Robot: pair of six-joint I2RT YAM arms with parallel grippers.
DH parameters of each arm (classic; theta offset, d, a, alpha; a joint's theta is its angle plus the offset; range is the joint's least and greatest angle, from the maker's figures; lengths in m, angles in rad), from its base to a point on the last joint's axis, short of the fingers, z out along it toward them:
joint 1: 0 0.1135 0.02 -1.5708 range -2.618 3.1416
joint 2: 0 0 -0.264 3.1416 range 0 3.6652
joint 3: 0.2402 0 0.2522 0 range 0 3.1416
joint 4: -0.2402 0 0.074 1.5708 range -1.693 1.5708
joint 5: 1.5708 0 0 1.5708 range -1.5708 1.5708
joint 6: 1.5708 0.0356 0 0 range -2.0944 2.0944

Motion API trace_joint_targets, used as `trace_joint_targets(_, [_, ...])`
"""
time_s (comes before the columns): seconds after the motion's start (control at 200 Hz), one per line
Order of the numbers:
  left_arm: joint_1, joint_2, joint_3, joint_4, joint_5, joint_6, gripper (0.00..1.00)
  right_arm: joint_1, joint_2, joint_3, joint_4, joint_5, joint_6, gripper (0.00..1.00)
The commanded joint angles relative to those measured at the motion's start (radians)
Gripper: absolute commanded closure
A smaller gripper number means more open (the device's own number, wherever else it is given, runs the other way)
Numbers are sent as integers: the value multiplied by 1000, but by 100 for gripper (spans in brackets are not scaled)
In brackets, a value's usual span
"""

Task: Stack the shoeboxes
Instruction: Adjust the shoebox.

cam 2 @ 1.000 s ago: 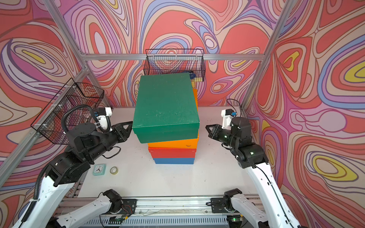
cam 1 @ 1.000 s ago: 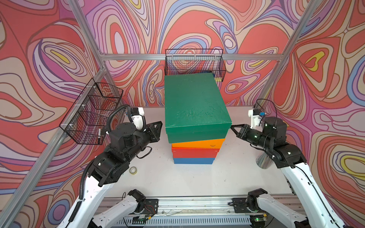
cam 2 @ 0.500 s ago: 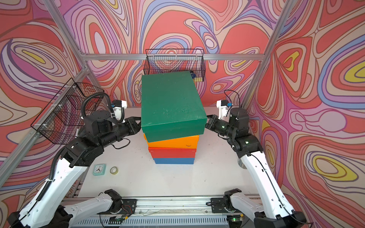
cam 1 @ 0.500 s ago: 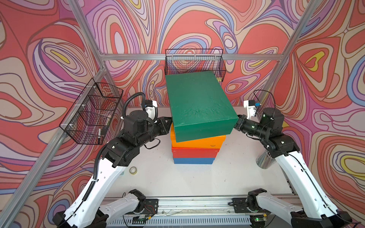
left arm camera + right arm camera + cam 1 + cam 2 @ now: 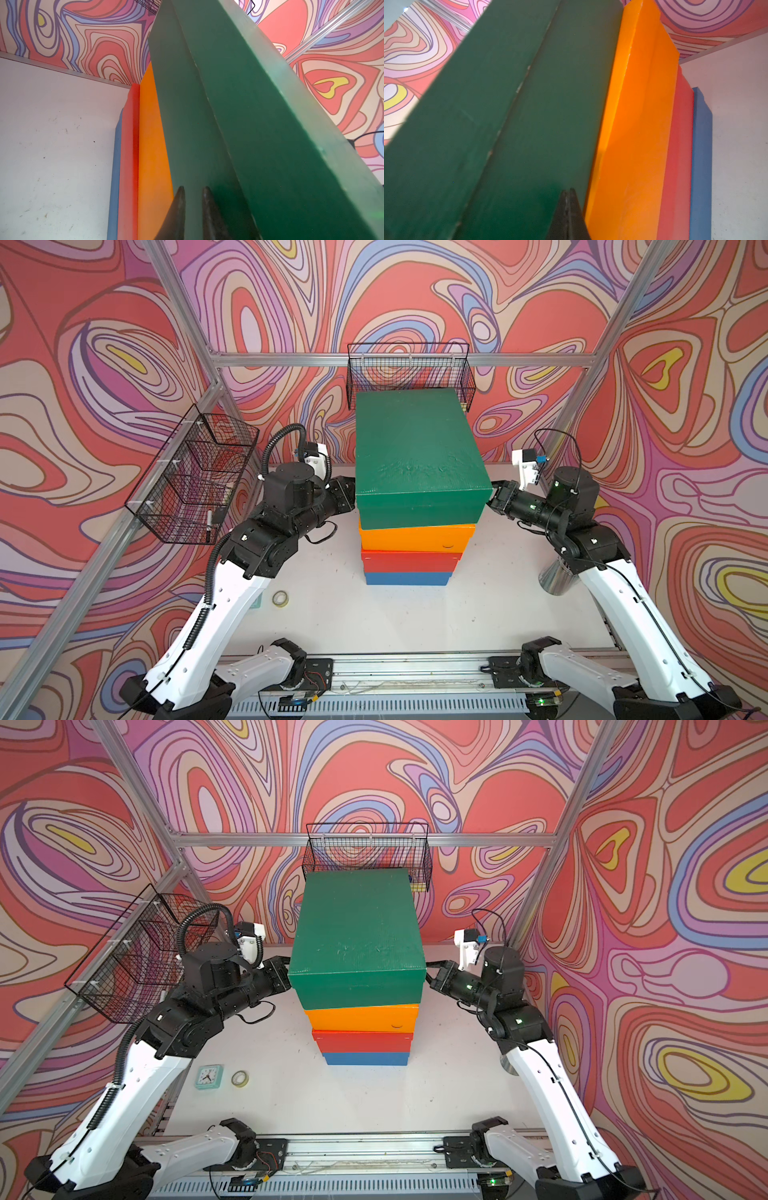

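Pressing on opposite long walls of the green box [image 5: 415, 456], the left gripper [image 5: 193, 189] and right gripper [image 5: 569, 190] appear to be squaring it on the stack at frame centre: orange box [image 5: 415, 537], red box [image 5: 409, 562], blue box [image 5: 406, 578], lowest on the table [image 5: 498, 614]. Left fingers stand slightly apart, clamping nothing; right fingers are together. In both top views the contact points are hard to make out, and the lower boxes' far ends are hidden.
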State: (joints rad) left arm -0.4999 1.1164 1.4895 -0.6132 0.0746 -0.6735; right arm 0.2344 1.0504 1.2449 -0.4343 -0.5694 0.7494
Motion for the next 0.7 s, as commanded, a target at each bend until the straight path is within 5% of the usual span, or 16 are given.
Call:
trace_joint_targets(0.0, [18,11,2,23,51,1,81,20,-24,-3,23,-64,-4,100])
trace_joint_targets(0.696, [79,71,-14,63,143,-25,82,22,-30,-29,31,-65,8,100])
